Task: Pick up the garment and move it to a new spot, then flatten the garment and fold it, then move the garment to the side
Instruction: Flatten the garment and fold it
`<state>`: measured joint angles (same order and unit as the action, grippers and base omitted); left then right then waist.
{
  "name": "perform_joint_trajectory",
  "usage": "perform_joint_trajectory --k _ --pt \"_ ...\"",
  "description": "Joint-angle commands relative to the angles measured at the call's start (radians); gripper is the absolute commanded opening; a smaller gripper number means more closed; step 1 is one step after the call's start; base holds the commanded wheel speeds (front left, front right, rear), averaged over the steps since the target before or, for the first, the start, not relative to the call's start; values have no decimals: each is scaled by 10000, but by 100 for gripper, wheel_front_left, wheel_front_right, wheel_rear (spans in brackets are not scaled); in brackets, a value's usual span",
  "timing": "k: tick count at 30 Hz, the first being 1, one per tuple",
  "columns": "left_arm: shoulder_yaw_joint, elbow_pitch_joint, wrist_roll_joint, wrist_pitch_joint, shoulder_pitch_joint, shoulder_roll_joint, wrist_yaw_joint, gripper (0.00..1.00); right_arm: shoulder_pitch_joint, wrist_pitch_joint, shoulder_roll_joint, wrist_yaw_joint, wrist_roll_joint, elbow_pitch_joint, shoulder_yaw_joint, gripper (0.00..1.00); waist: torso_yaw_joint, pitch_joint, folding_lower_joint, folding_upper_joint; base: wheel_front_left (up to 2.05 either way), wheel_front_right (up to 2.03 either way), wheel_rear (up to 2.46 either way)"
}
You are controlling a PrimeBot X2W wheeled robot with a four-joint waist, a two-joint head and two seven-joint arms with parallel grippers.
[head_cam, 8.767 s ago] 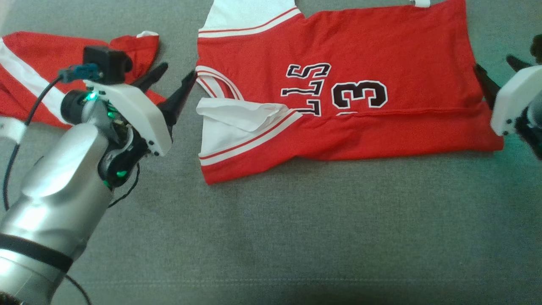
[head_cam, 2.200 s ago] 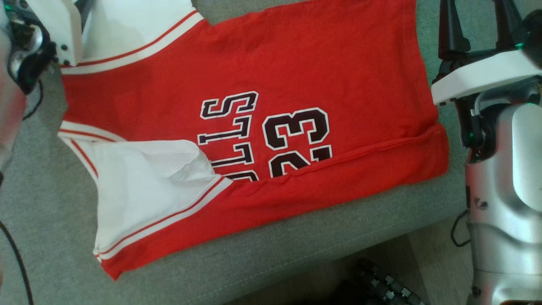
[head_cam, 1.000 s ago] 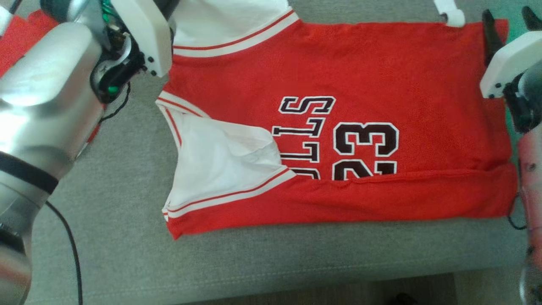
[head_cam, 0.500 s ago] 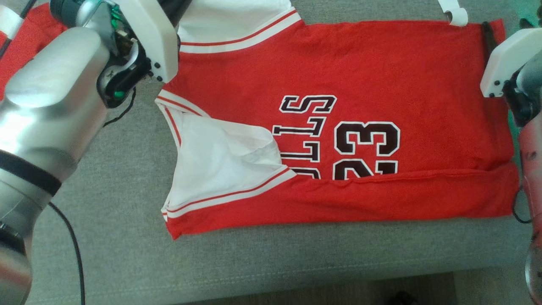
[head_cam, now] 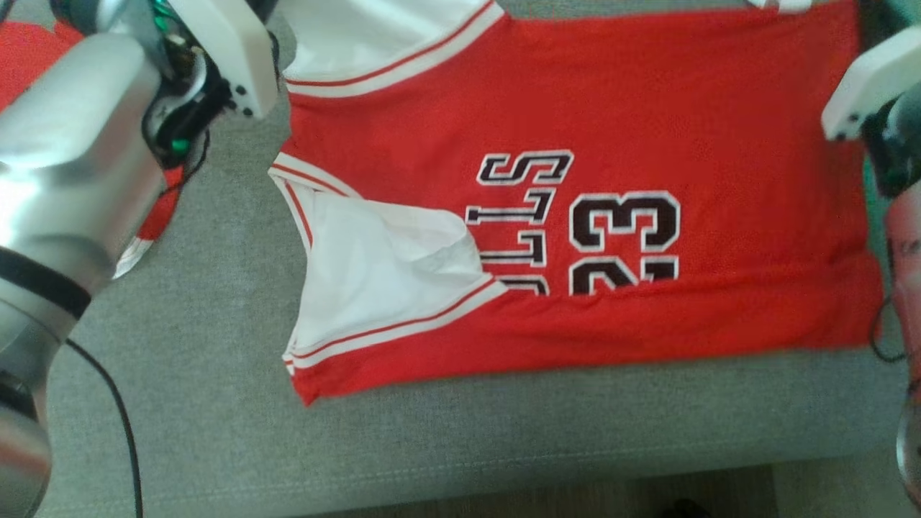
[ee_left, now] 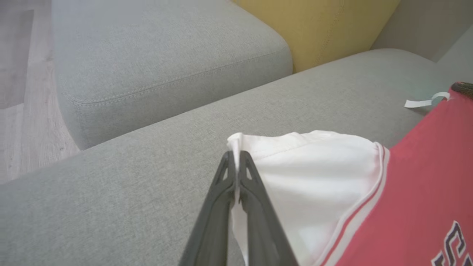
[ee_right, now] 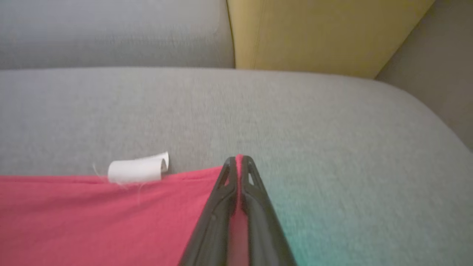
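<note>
Scraps of a second red-and-white cloth (head_cam: 155,223) peek out from behind your left forearm at the far left of the head view. Your left gripper (ee_left: 236,157) is pinched closed on the corner of the garment's (head_cam: 611,108) far white sleeve (ee_left: 314,166), with white fabric caught between the two fingers. The garment, a red jersey with white sleeves and black lettering, lies spread across the grey sofa seat (head_cam: 216,432), sleeves to your left and hem to your right. Its near long edge is folded up over the lower part of the letters and the number 23 (head_cam: 622,241), and the near white sleeve (head_cam: 381,280) lies folded in over the neck and chest. Along the far edge a small white tag (ee_right: 138,168) curls up from the red fabric. Just right of that tag, your right gripper (ee_right: 239,159) is clamped on the far hem corner, a sliver of red showing between its closed fingers. A yellow cushion (ee_right: 314,33) stands at the back of the sofa.
</note>
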<state>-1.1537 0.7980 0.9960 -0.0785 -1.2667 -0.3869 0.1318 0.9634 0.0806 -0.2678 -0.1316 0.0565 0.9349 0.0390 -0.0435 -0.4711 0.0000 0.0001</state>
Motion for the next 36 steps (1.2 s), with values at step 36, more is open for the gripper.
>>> perform_joint_trajectory --k 36 --pt "-34 -276 7 -1612 576 -144 -25 0 -91 -2238 -44 9 794 1372 351 0 274 1591 0 -1 0 0 0"
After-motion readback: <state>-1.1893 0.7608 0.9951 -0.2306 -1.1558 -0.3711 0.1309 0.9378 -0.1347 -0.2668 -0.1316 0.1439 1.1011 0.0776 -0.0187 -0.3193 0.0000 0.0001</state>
